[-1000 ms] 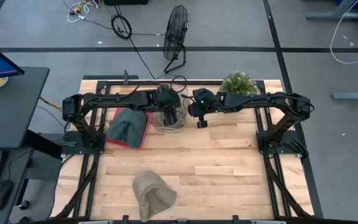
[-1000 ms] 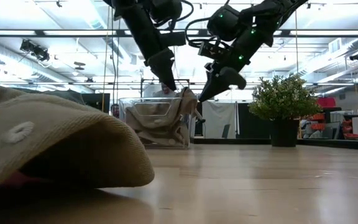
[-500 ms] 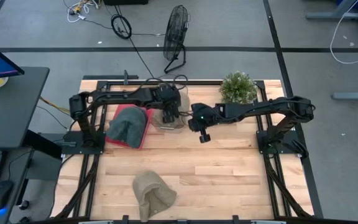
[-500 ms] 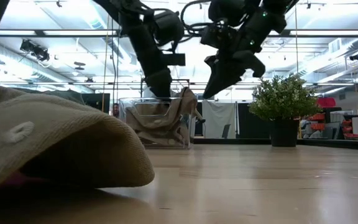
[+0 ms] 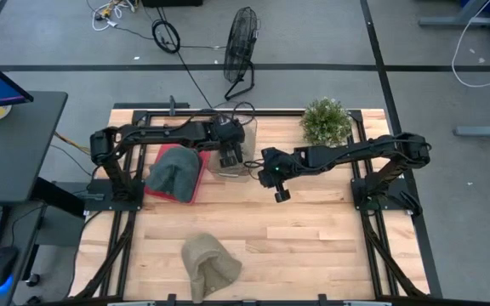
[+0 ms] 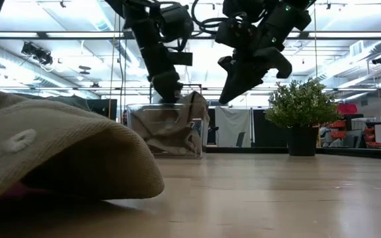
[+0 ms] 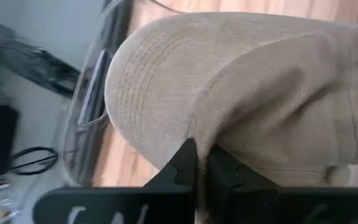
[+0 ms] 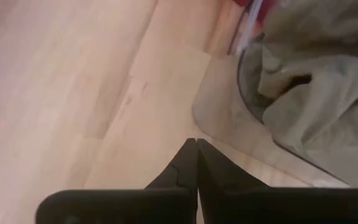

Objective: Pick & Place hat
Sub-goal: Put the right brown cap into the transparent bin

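Observation:
A tan corduroy hat [image 7: 241, 81] lies bunched in a clear container [image 5: 247, 172] at the far middle of the table, and it shows through the container wall [image 6: 177, 132]. My left gripper [image 7: 202, 158] stands over the container [image 6: 137, 125], shut on this hat. My right gripper [image 5: 281, 196] is shut and holds nothing. It hangs above the bare table, just right of and nearer than the container [image 8: 229, 134]. A second tan hat [image 5: 209, 263] lies on the table near the front edge. A grey-green hat [image 5: 173, 172] rests on a red mat [image 5: 196, 185]. My left gripper pinches a raised fold of the hat's cloth [image 7: 185, 127] between its two fingertips, coming down from above into the container's open top. The rest of the hat lies slack in the container. How many layers are caught, I cannot tell.
A potted plant [image 5: 326, 121] stands at the far right of the table. The near tan hat [image 6: 58, 158] fills the low view's left foreground. Bare wood lies between the container and the near hat, and across the table's right half.
My right gripper, still shut, has drawn away from the container toward the table's near edge. My left gripper has stayed over the container.

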{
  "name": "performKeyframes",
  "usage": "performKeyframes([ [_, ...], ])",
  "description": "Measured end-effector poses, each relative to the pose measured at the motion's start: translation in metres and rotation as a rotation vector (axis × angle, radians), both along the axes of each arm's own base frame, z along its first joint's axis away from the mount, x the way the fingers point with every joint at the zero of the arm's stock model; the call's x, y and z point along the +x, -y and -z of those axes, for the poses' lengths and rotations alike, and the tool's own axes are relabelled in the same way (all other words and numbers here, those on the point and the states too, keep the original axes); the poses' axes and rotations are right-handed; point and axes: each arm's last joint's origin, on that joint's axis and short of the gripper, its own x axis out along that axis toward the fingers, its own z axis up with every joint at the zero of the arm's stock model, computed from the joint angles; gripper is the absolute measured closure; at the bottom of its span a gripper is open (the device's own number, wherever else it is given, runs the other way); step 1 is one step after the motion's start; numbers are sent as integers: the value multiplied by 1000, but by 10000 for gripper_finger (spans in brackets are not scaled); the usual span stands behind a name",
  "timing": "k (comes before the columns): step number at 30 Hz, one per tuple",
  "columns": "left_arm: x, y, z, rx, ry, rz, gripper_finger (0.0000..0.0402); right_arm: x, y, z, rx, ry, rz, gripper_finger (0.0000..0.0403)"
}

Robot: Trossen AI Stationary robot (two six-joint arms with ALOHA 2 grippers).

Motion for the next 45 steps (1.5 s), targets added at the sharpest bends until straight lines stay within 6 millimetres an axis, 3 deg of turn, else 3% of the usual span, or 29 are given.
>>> performKeyframes([
  [7,-5,16,-2,50,-32,-104,393,-1,2,1,-51,-12,34,401],
  [17,0,1,20,-103,-30,-137,387,-1,2,1,-47,-11,31,400],
  [27,6,-4,36,-85,-97,-85,303,-1,2,1,-49,-16,28,399],
  [33,7,16,6,-31,-123,-80,249,-1,2,1,-58,-17,17,399],
  [39,13,51,-23,-55,-118,28,213,-1,2,1,-58,-18,15,399],
  [42,20,65,-25,-99,-35,53,212,-2,1,1,-46,-23,29,399],
  [45,24,70,-11,-104,14,54,228,-2,-6,2,-26,-34,35,399],
])
